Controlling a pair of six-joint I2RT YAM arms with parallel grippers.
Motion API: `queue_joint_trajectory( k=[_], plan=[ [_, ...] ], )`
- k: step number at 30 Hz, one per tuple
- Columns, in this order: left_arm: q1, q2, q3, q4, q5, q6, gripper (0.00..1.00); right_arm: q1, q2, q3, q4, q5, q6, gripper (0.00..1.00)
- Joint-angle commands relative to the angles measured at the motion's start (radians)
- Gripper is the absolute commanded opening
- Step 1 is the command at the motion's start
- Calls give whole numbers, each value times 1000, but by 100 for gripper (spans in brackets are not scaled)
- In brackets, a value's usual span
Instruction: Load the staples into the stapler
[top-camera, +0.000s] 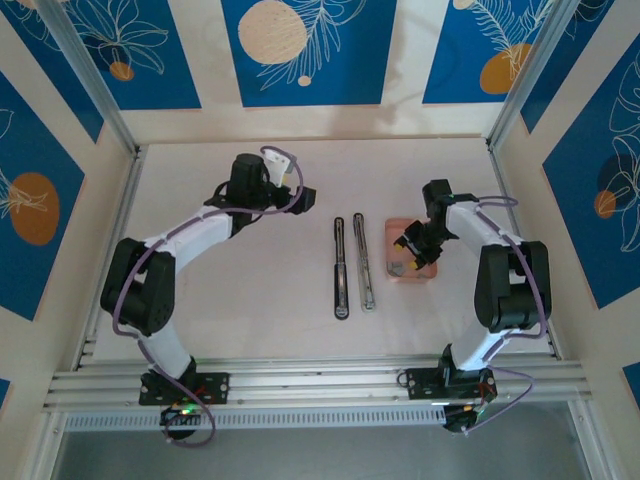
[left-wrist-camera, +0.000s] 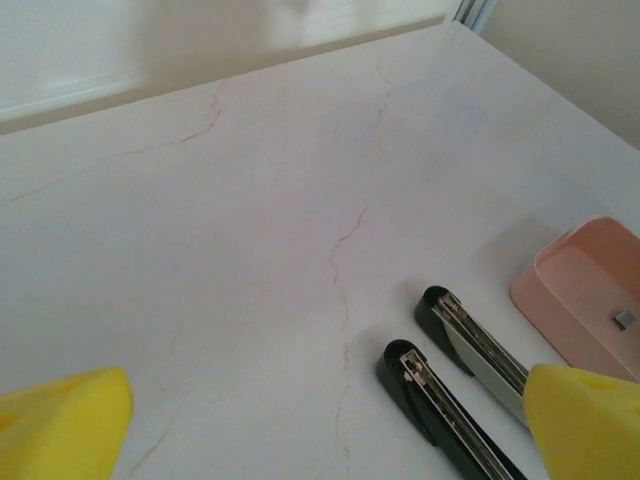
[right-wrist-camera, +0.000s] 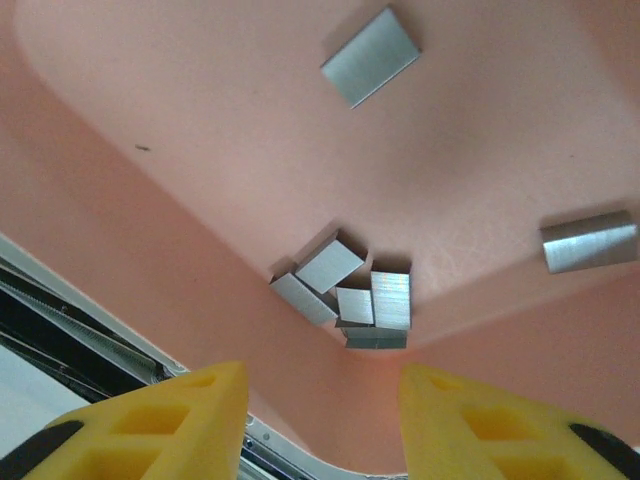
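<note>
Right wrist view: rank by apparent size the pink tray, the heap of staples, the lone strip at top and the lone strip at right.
1. Pink tray
2. Heap of staples
3. Top strip and right strip: these look alike, so they are left unranked.

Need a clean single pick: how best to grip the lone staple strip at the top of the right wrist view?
Likely across its short width, from above: the staple strip lies flat on the pink tray, apart from the pile, skewed, so rotate the right pincer.
</note>
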Motion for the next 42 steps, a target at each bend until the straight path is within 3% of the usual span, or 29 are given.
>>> queue_joint_trajectory(
  k=[1, 8, 17, 42],
  plan=[
    [10, 19, 75, -78, -9, -36, 100, -26, -7, 6, -18, -18, 133, 45],
    [11, 62, 172, -178, -4, -36, 100, -39, 2, -1, 4, 26, 432, 45],
    [14, 112, 268, -275, -24, 29, 100, -30, 48, 13, 35, 96, 657, 40],
    [52, 213, 381, -301, 7, 10, 100, -64, 172, 81, 122, 125, 681, 44]
  ],
)
